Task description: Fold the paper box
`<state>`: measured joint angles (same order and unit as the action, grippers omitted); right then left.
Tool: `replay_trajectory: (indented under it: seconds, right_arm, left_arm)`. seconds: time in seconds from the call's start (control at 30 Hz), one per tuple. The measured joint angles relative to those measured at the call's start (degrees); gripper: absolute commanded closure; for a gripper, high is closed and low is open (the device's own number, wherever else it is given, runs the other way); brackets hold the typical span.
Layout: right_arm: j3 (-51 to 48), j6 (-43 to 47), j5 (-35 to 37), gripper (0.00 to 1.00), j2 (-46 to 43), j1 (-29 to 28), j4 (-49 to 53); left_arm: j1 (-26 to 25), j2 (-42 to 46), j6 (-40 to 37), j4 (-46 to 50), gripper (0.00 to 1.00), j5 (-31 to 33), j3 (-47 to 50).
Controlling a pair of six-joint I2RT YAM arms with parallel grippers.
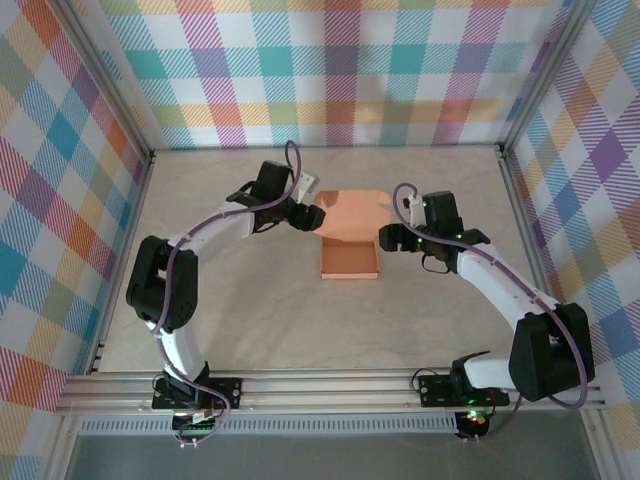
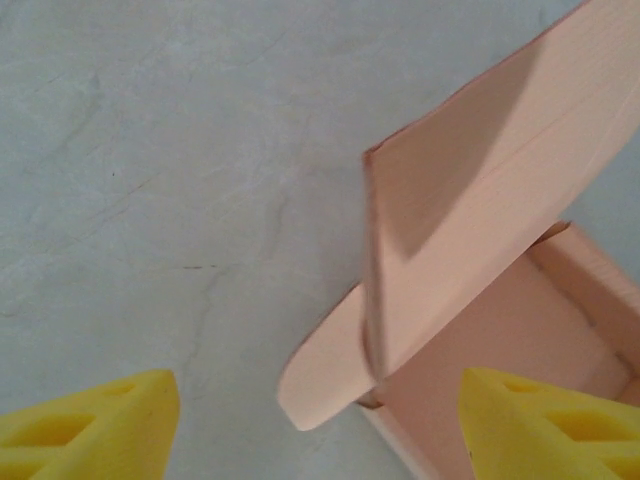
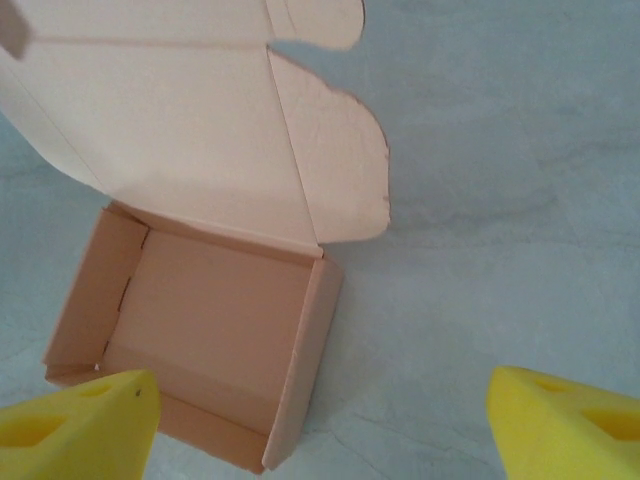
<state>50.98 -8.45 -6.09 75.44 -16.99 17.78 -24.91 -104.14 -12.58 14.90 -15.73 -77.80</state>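
Observation:
The paper box [image 1: 350, 258] is a salmon-orange tray at the table's middle, with its lid [image 1: 352, 212] standing up at the far side. My left gripper [image 1: 316, 216] is at the lid's left edge. In the left wrist view that gripper [image 2: 320, 430] is open, and the lid's rounded side tab [image 2: 325, 375] lies between the yellow fingertips [image 2: 90, 425] without touching them. My right gripper [image 1: 386, 240] hovers at the tray's right side. In the right wrist view it [image 3: 320, 425] is open above the tray's right wall [image 3: 305, 360], with the lid's right flap [image 3: 335, 160] beyond.
The pale marbled table [image 1: 300, 330] is bounded by an aluminium frame, with a rail [image 1: 330, 390] along the near edge and checkered walls [image 1: 60, 200] on three sides. Both arm bases are bolted on the near rail.

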Motion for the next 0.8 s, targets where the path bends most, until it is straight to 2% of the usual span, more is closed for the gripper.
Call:
replay_trajectory:
  seconds: [0.07, 0.17, 0.3, 0.4, 0.47, 0.53, 0.63, 0.8]
  right_arm:
    - [-0.5, 0.4, -0.4, 0.16, -0.1, 0.2, 0.1]
    - [-0.7, 0.6, -0.7, 0.15, -0.2, 0.4, 0.2]
    - [-0.7, 1.0, -0.9, 0.15, -0.2, 0.6, 0.2]
    - [-0.7, 1.4, -0.8, 0.16, -0.2, 0.6, 0.3]
    - [-0.7, 1.5, -0.6, 0.15, -0.2, 0.6, 0.3]
    - [-0.7, 1.7, -0.4, 0.15, -0.2, 0.6, 0.3]
    - [-0.6, 1.7, 0.0, 0.15, -0.2, 0.6, 0.5]
    - [-0.6, 2.1, 0.7, 0.15, -1.0, 0.9, 1.9]
  left_arm:
    - [0.8, -1.2, -3.5, 0.3, 0.43, -1.7, 0.0]
    - [1.6, -3.7, -7.9, 1.9, 0.49, -5.9, -1.5]
    - [2.3, -8.2, -12.3, 5.2, 0.63, -11.5, -6.7]
    - [2.5, -10.3, -15.1, 9.1, 0.74, -15.2, -10.3]
    - [2.6, -11.7, -17.3, 13.5, 0.77, -17.9, -13.5]
    - [2.7, -13.2, -19.3, 16.5, 0.89, -19.8, -16.2]
    - [3.0, -13.6, -21.9, 19.2, 1.0, -21.7, -16.8]
    - [3.1, -13.4, -24.9, 21.9, 1.0, -23.4, -16.8]
